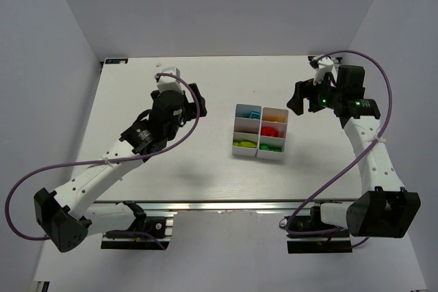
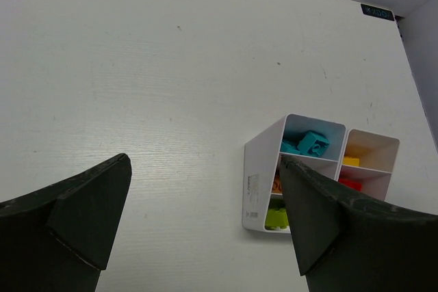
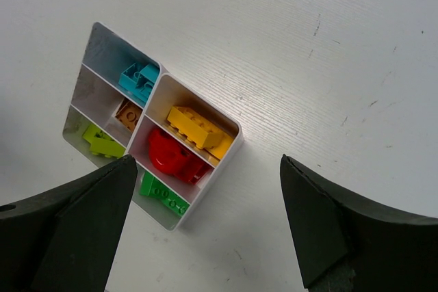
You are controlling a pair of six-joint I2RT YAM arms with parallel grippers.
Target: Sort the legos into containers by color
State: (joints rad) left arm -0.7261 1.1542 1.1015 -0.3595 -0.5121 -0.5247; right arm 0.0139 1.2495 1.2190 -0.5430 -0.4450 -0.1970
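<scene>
L gripper (image 2: 205,218): jaws spread wide, gripping nothing, up over table (image 1: 226,76). R gripper (image 3: 205,227): likewise spread wide, empty. Containers (image 3: 220,163) btwn the two grippers: ahead of L gripper, partly behind its R-side finger (image 2: 321,217); ahead of R gripper, nearer its L-side finger (image 3: 89,217). Legos (image 1: 272,131) in bins by color: cyan (image 3: 139,80), orange (image 3: 128,114), lime (image 3: 99,143) in one column; yellow (image 3: 195,126), red (image 3: 171,155), green (image 3: 163,193) in the other.
</scene>
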